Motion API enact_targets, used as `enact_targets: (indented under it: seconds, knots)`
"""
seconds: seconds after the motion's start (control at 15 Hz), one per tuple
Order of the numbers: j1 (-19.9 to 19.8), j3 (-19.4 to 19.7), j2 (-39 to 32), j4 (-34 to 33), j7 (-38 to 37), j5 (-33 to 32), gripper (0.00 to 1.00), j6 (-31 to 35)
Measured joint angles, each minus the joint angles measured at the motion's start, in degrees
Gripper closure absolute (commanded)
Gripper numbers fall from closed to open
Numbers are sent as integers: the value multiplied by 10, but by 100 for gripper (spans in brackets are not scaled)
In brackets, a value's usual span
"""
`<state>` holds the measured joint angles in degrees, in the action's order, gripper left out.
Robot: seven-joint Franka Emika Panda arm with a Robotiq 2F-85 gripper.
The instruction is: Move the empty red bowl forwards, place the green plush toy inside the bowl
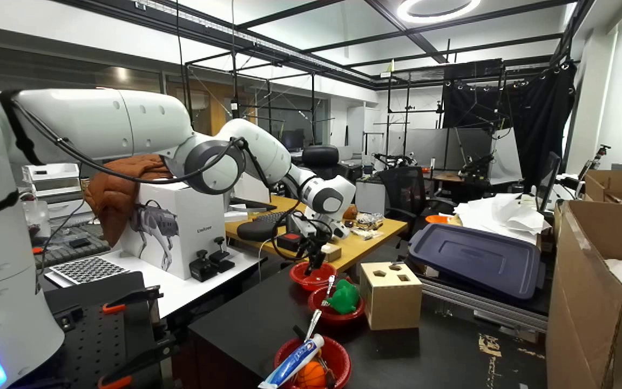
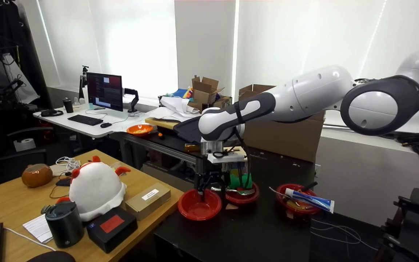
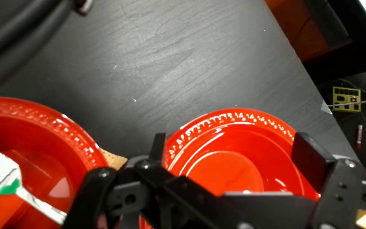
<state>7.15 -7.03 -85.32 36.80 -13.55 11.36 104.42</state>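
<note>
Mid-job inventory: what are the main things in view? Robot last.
table: 1, black, both exterior views
desk: 1, tan, beside table
white plush: 1, white and red, on desk
empty bowl: 1, red, table, nearest desk
middle bowl: 1, red, table, next along
green plush toy: 1, green, in middle bowl
fork: 1, silver, across middle bowl
end bowl: 1, red, table, farthest from desk
tube: 1, blue and white, across end bowl
ball: 1, orange, in end bowl
utensil handles: 2, silver and dark, end bowl
wooden box: 1, tan, table, beside middle bowl
gripper: 1, black, open, at empty bowl
arm: 1, mostly white, over table
</note>
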Motion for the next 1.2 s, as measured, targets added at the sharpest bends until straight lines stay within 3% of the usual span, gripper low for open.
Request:
enact_targets:
  seconds: [0.53,1.2]
  knots:
    - [-4,11,-1,39,-16,0,0,102]
    - [-6,33,-1,50,-110,0,0,122]
